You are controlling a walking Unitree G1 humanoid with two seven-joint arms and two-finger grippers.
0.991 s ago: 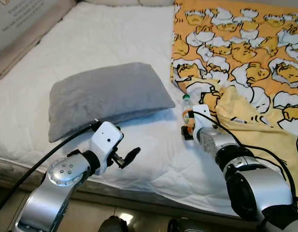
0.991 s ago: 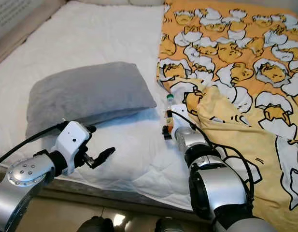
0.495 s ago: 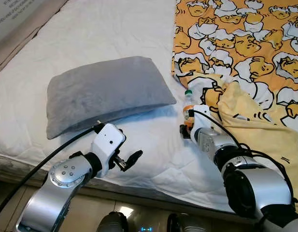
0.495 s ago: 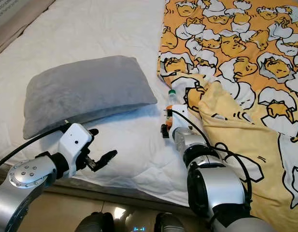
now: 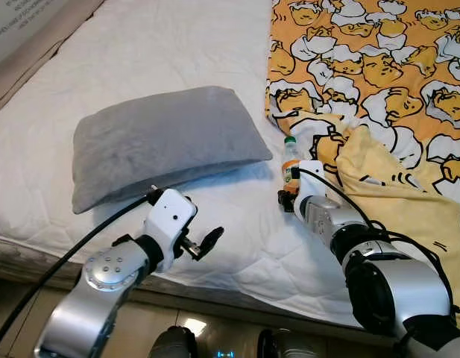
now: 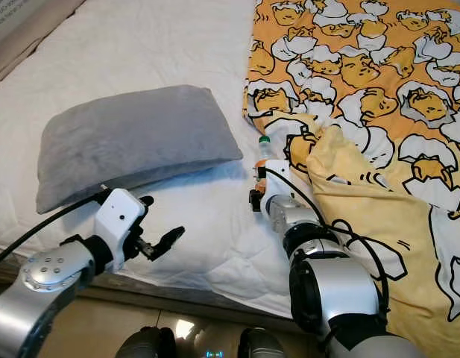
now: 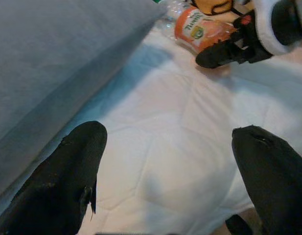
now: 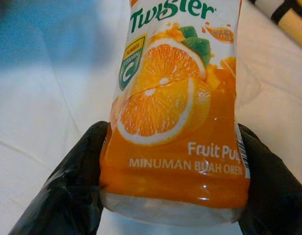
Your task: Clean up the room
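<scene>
Your orange juice bottle (image 8: pixel 173 105), green-capped with a Twister orange-slice label, lies on the white mattress (image 5: pixel 177 45) just right of the grey pillow (image 5: pixel 159 142). Your right gripper (image 8: pixel 173 205) clamps its base; the left gripper (image 5: pixel 201 244) hovers spread below the pillow.

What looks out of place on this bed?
An orange juice bottle lies on the white mattress between the grey pillow and the yellow egg-print blanket; a drink does not belong on a bed. The right gripper has its fingers on either side of the bottle's base. Nothing looks spilled.
</scene>
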